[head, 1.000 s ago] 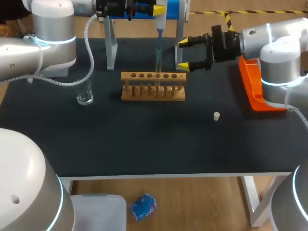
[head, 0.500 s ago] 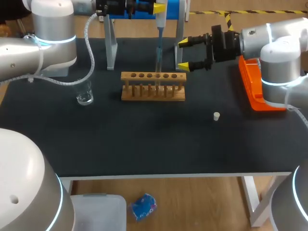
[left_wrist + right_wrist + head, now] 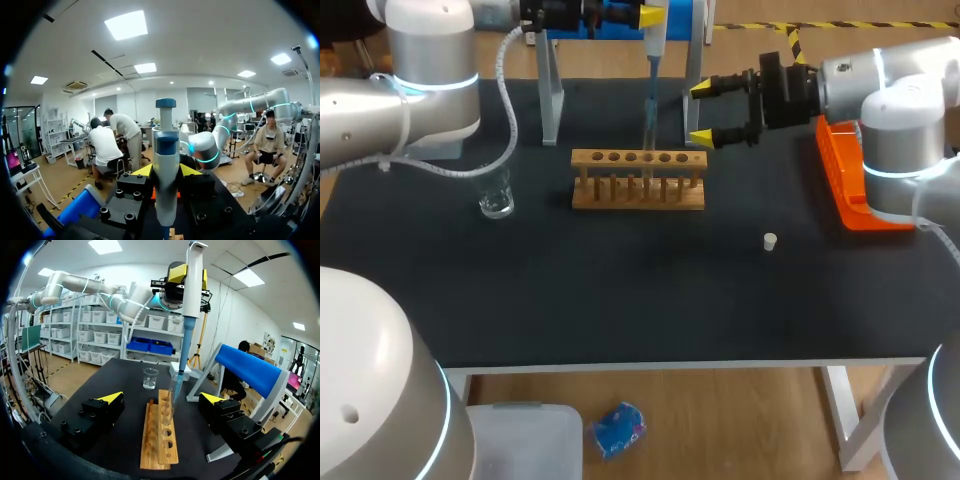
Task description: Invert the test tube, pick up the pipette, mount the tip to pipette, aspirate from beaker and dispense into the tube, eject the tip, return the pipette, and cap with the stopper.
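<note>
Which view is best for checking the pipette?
Right wrist view: the pipette shows top to tip, held in the left gripper, with its tip at the tube. Head view crops its top; left wrist view shows only its upper body between the fingers.

The tabletop [image 3: 620, 290] is black and the rack [image 3: 638, 180] is light brown wood. The pipette [image 3: 653, 35] is white and blue, the stopper [image 3: 770, 240] white, the box [image 3: 845, 185] orange.

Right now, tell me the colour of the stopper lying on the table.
White. The stopper shows best in the head view.
</note>
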